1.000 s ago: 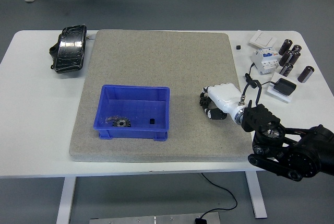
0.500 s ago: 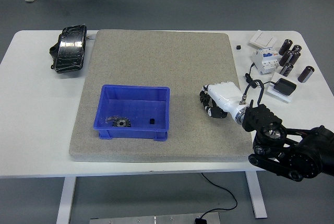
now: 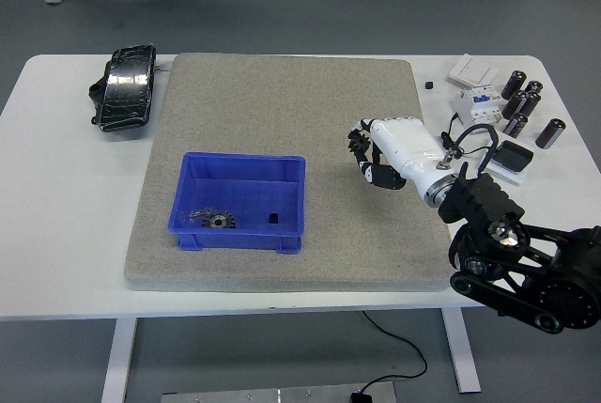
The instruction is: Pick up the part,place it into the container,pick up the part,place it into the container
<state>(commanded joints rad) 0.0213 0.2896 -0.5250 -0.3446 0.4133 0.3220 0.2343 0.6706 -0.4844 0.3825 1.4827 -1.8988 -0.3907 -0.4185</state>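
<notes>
A white bench (image 3: 66, 234) carries a speckled beige-grey mat (image 3: 291, 112). On the mat sits a bright blue container (image 3: 242, 174). The right hand (image 3: 390, 151) is white with black fingers (image 3: 362, 145). Near the bench's left edge lies a glossy black case (image 3: 125, 88).

container (image 3: 241, 199): blue rectangular bin, upright, open-topped, on grey mat left of centre | gear part (image 3: 219, 221): dark, toothed, flat on bin floor, front-left | small black part (image 3: 273, 218): on floor, right of gear
</notes>
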